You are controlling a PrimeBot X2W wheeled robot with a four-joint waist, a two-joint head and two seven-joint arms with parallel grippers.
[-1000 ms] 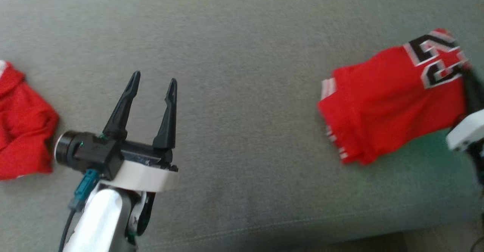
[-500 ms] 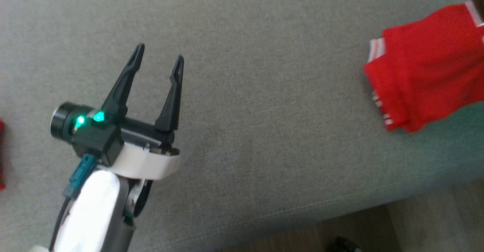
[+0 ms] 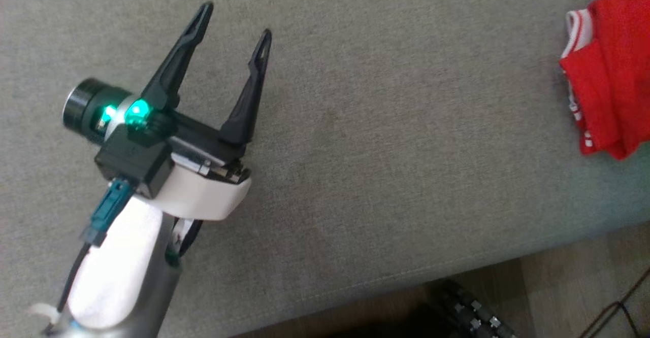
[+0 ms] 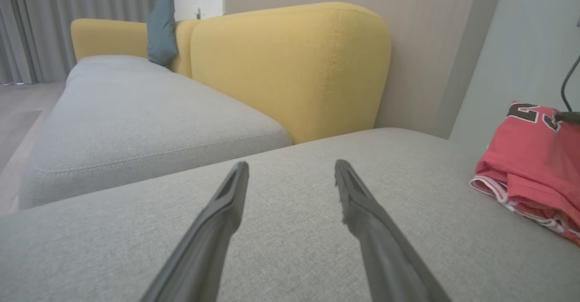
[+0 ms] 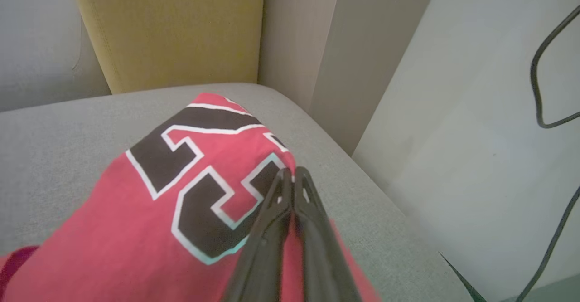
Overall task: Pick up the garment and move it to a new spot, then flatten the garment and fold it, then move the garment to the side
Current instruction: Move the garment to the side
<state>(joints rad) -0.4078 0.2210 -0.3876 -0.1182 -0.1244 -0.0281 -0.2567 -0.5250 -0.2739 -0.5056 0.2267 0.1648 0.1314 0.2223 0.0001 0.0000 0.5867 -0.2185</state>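
At the right end of the grey cushion [image 3: 381, 125] lies the red garment [image 3: 614, 74], half in my head view. My right wrist view shows more: my right gripper [image 5: 293, 171] pinched tight on its numbered fabric. My left gripper [image 3: 235, 19] hangs spread wide, holding nothing.

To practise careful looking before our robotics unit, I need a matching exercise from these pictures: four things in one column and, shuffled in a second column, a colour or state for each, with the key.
Column one
1. left gripper
2. right gripper
3. sofa backrest
4. seat cushion

Column two
a. yellow
b. shut on the red jersey
c. grey
d. open, holding nothing

Pairs: 1-d, 2-b, 3-a, 4-c
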